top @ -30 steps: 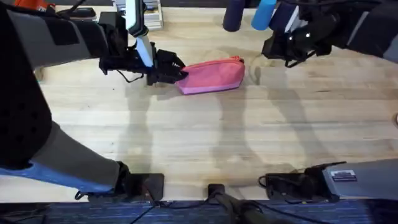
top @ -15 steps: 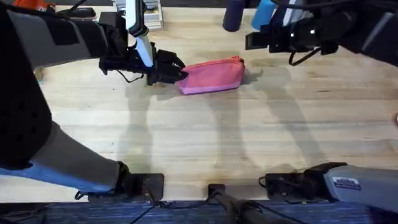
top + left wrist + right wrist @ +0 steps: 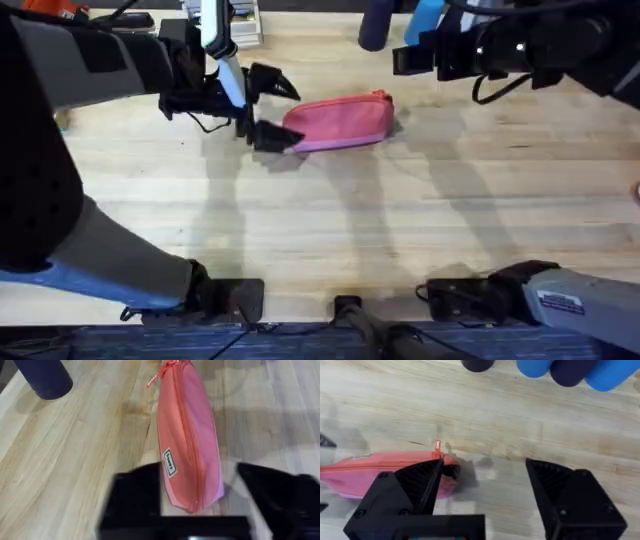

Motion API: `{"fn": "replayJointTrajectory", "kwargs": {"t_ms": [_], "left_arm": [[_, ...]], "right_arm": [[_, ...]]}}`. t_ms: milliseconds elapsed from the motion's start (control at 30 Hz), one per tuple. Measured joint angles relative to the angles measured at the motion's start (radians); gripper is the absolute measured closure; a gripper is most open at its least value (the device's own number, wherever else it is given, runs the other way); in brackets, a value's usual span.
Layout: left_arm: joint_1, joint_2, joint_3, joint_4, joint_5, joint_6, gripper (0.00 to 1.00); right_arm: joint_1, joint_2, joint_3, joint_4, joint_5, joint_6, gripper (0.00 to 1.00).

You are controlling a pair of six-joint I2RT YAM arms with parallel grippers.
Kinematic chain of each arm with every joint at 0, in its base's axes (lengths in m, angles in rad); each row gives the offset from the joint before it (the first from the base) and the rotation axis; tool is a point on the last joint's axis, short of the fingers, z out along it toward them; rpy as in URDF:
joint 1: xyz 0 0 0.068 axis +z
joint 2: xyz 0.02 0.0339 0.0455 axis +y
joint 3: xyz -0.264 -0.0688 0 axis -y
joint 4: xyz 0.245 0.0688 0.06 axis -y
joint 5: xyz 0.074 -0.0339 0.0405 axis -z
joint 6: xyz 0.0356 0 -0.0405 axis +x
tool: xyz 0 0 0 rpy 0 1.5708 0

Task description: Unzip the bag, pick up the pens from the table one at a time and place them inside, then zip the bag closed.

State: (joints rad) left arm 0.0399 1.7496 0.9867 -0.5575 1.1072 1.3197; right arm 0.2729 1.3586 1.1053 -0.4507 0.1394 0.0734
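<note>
The pink bag [image 3: 340, 120] lies on the table [image 3: 330, 220], its zip shut along the top and its small pull [image 3: 437, 445] at the right end. My left gripper [image 3: 290, 115] is open, with one finger on each side of the bag's left end. In the left wrist view the bag [image 3: 187, 445] runs away from between the black fingers [image 3: 135, 495]. My right gripper [image 3: 408, 62] hovers open above and behind the bag's right end. In the right wrist view the bag [image 3: 365, 472] shows partly behind the right gripper [image 3: 485, 465]. The pens are out of view.
A dark navy cylinder [image 3: 375, 25] and a blue one [image 3: 425, 22] stand at the table's back edge, close to the right gripper. A stack of items [image 3: 240, 25] sits at the back left. Bare planks stretch in front of the bag.
The left gripper, shut on the bag's left end before, has opened. The right arm has drifted toward the back, higher over the bag's right end.
</note>
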Motion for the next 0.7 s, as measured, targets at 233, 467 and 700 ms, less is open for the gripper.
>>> {"fn": "replayJointTrajectory", "kwargs": {"t_ms": [233, 467, 700], "left_arm": [[0.0, 0.0, 0.0, -0.003, 0.0, -0.003, 0.008], [0.0, 0.0, 0.0, -0.014, -0.001, -0.004, 0.007], [0.0, -0.045, 0.033, -0.074, -0.109, -0.151, 0.007]], "right_arm": [[0.0, 0.0, 0.0, 0.0, 0.0, 0.0, 0.005], [0.0, 0.0, 0.0, -0.036, 0.0, 0.0, 0.004], [0.0, 0.0, 0.0, -0.049, 0.0, -0.001, 0.004]]}}
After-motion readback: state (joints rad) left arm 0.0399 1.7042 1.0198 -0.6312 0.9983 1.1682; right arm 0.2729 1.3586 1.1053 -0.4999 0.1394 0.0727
